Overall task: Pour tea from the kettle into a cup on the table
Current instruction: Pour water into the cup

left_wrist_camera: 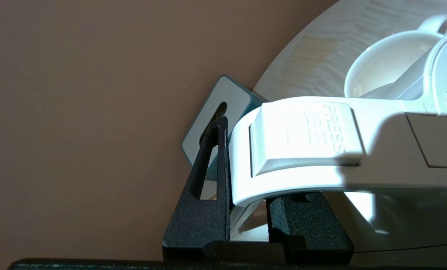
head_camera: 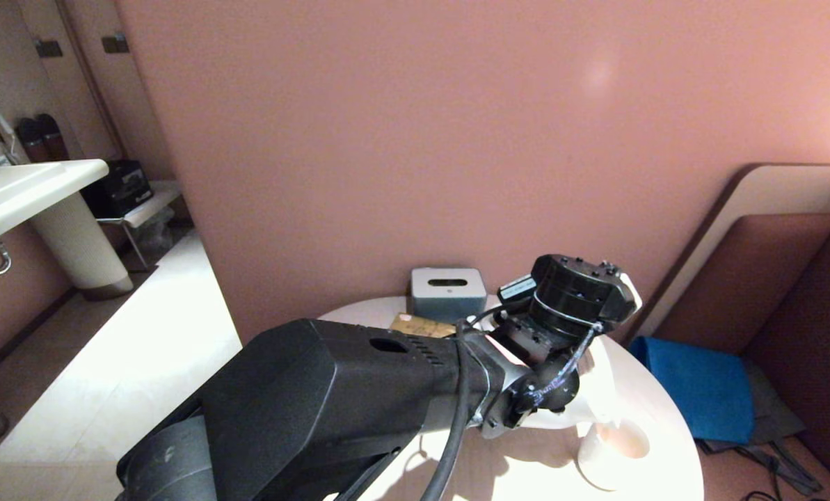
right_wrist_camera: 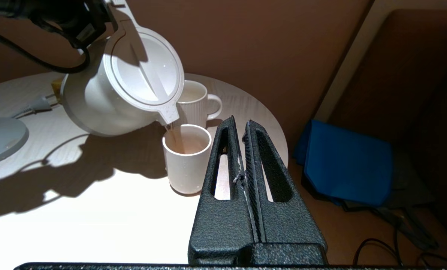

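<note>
A: Our left claw (left_wrist_camera: 245,210) was clamped on the loop handle of the large white jug-shaped kettle (right_wrist_camera: 122,82), which hung tilted over the round, pale wood-grained counter (right_wrist_camera: 96,210), spout down.

B: And the pale reddish-amber tea (right_wrist_camera: 186,144) ran from the spout into the small plain white cup (right_wrist_camera: 187,159), already well filled. The ribbed white mug (right_wrist_camera: 197,103) stood just behind it.

A: We judged the pour nearly done. Doing it well meant keeping the spout above the rim and easing the tilt back before the level neared the top.

B: Our right claw (right_wrist_camera: 242,150) hung beside the counter's edge, fingers together, holding nothing.
</note>
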Controlling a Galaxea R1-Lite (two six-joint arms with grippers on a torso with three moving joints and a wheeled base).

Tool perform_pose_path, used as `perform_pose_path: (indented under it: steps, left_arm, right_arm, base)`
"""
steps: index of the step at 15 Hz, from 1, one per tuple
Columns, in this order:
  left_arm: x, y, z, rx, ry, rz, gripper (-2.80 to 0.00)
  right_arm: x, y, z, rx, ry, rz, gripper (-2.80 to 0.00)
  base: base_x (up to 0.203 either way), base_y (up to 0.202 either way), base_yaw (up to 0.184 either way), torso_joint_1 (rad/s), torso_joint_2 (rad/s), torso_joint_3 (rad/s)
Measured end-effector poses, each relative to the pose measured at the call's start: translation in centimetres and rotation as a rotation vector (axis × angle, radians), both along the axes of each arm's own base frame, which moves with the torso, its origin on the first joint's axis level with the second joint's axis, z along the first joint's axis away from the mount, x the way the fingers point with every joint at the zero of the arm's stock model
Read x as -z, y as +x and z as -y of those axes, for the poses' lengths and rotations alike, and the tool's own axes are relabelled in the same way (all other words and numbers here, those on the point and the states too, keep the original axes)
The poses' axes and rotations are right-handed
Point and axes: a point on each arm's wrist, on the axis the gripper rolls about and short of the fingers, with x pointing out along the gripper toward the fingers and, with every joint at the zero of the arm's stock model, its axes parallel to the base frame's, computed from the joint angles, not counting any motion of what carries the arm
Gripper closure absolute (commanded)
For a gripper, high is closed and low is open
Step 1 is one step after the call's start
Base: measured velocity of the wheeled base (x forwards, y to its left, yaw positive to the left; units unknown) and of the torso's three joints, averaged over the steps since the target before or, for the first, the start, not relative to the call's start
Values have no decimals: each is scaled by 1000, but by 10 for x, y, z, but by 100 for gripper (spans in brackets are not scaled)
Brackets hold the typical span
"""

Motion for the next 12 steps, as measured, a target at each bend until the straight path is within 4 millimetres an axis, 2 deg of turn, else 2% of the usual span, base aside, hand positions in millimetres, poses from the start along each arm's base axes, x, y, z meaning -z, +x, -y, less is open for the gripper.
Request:
perform_pose_path:
  steps: [12]
  left_arm:
    - [-2,-4,2,12,12,9,0]
  right_arm:
    - [0,0,0,0,0,0,0]
  base:
    - [0,0,0,0,0,0]
